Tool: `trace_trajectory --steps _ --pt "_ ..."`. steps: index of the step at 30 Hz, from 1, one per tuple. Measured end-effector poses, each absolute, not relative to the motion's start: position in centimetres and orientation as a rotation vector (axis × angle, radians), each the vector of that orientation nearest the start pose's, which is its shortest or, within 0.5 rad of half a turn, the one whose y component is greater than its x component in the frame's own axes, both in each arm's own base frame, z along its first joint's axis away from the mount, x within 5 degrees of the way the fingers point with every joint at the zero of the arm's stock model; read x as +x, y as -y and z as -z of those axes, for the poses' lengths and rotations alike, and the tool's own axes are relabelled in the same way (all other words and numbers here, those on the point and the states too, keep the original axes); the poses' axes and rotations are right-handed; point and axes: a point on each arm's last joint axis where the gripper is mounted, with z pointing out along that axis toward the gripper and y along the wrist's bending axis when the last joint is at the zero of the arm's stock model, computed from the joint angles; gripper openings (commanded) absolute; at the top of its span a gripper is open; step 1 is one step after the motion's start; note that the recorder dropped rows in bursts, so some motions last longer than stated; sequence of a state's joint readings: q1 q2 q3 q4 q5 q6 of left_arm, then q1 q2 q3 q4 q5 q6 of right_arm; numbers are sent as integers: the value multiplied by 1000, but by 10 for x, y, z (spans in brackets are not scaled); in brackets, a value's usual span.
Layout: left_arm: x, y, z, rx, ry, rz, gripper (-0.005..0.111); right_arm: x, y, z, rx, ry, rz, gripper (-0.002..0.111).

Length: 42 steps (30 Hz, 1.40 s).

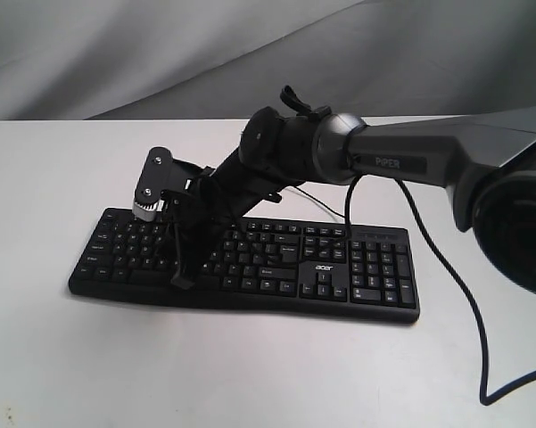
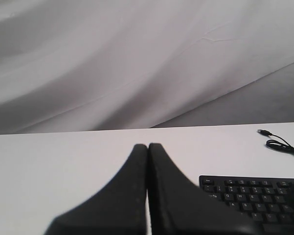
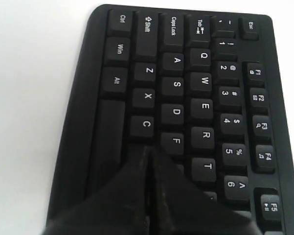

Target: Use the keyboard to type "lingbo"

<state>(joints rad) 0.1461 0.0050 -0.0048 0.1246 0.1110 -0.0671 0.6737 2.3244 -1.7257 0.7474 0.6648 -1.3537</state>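
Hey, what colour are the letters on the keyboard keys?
White, on the black keyboard; clearest in the right wrist view.

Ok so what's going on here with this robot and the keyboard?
The robot's right arm reaches across a black keyboard lying on a white table. The right tool is shut, with its tip down over the letter keys just past the C key and F key. Whether it is pressing a key can't be told. The left tool is also shut, held off beside the keyboard and holding nothing.

The right jaws hide the keyboard keys just past C and F.
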Motion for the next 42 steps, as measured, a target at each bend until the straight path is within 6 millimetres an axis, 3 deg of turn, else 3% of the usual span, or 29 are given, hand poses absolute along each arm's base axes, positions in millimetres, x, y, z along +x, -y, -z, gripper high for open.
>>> trace_trajectory --steps 33,36,39,42 --pt "56 -9 -205 -82 -1594 -169 1 363 -336 -113 -1759 -1885 -516 0" --pt "56 -9 -205 -82 -1594 -169 1 364 -335 -130 -1752 -1856 -510 0" --pt "56 -9 -205 -82 -1594 -169 1 371 -324 -164 -1706 -1815 -473 0" --pt "56 -9 -205 -82 -1594 -169 1 375 -307 -172 -1669 -1849 -445 0"
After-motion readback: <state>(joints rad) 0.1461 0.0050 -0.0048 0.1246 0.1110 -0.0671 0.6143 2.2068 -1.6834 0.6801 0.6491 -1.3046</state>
